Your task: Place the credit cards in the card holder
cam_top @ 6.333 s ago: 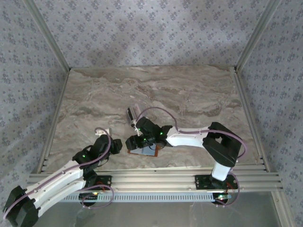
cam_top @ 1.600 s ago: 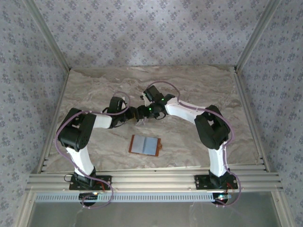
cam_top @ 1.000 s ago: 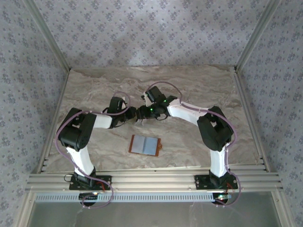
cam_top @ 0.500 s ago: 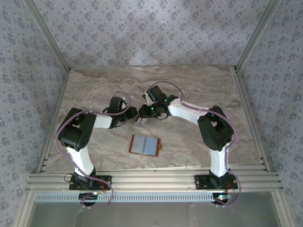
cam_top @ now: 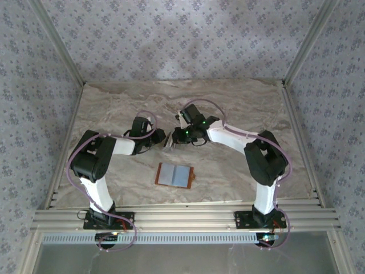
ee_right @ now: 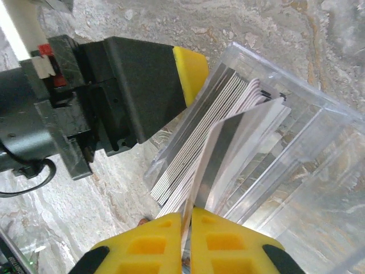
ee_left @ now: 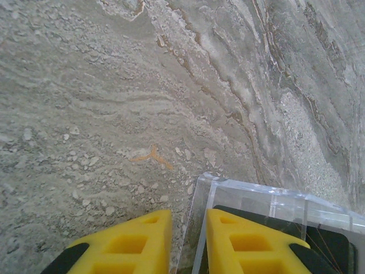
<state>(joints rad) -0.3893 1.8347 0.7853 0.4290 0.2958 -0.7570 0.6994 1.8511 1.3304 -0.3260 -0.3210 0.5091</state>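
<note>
Top external view, nearest the bases: the flat brown leather folding card holder (cam_top: 175, 175) lies open on the marble-patterned table (cam_top: 239, 114), with no card visibly in it. Beyond it, the left gripper (ee_left: 188, 224) clamps narrowly on the wall of a clear plastic box (ee_left: 256, 197). The right gripper (ee_right: 187, 220) pinches one thin pale grey credit card (ee_right: 228, 142) from the stack (ee_right: 185, 145) inside. The task looks under way, with cards still left to insert.

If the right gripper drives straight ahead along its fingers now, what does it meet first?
The right gripper is shut on one card, so going on would likely push that card deeper into the card stack inside the clear case; depth is unclear.
</note>
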